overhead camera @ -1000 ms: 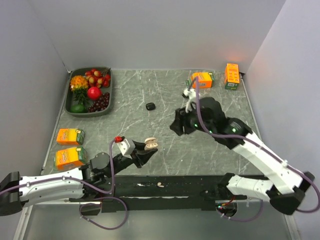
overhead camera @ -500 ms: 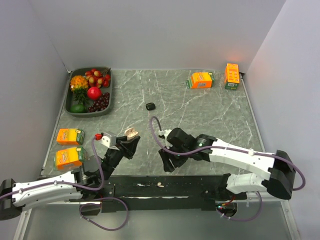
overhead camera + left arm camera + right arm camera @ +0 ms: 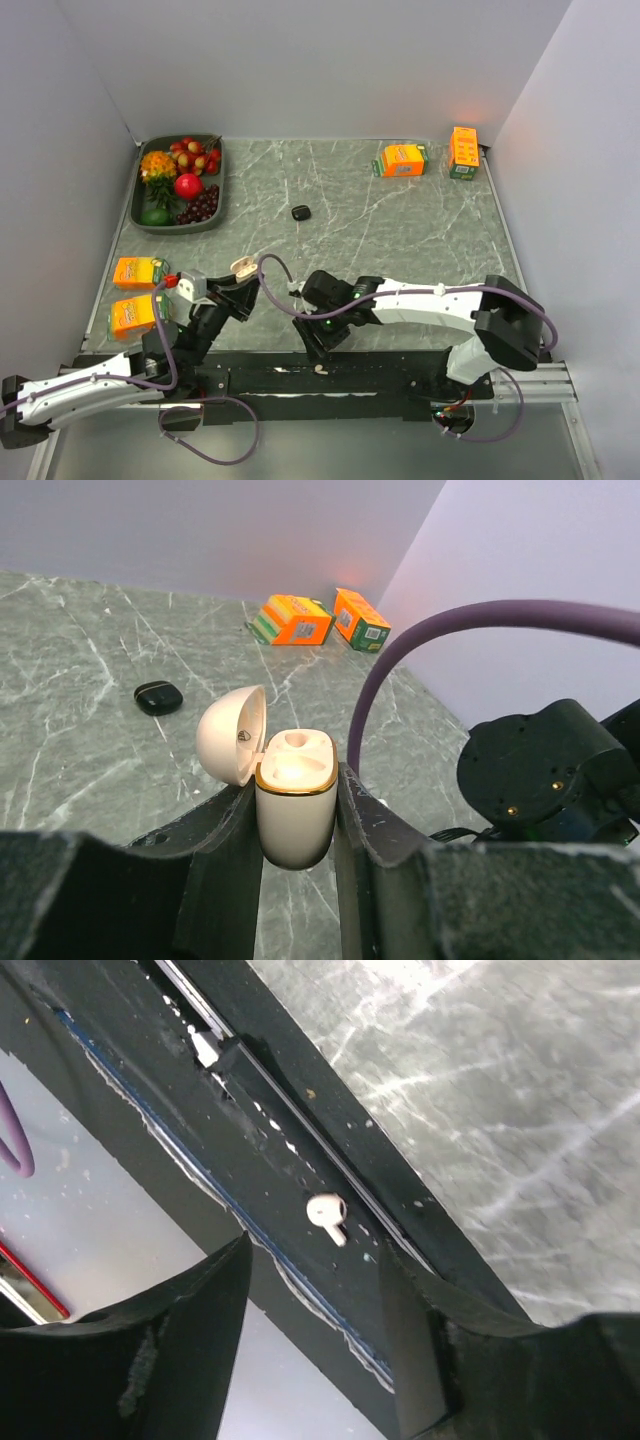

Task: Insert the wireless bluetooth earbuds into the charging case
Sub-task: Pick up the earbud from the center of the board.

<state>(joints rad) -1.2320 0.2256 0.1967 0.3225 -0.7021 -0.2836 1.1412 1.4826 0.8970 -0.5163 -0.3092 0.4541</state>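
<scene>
— How many things do you count on the bench (image 3: 420, 240)?

— One white earbud (image 3: 326, 1212), one white case (image 3: 293, 800), one small black case (image 3: 300, 212), four orange boxes and one tray (image 3: 176, 229) of fruit. Two boxes stand at the far right corner (image 3: 403, 160), two near the left edge (image 3: 140, 272). The tray is at the far left corner. The black case lies closed, toward the far middle.

— Where is the earbud?

— It lies on the black rail (image 3: 400, 370) along the near edge, about in the middle, not on the stone surface.

— And the hands?

— The left gripper (image 3: 295, 790) is clamped on the white case, one finger on each side. The case stands upright above the near left part of the bench, with its lid tipped open to the left. The right gripper (image 3: 315, 1245) hangs over the rail with its fingers spread and nothing between them. In the wrist view the earbud lies below, just beyond the gap, touching neither finger.

— What differs from one second ago?

— The right arm was then stretched over the middle of the bench. Now it is folded back to the near edge, above the earbud. The left gripper has drawn the case back and to the left. The earbud, the black case, the boxes and the tray are where they were.
</scene>
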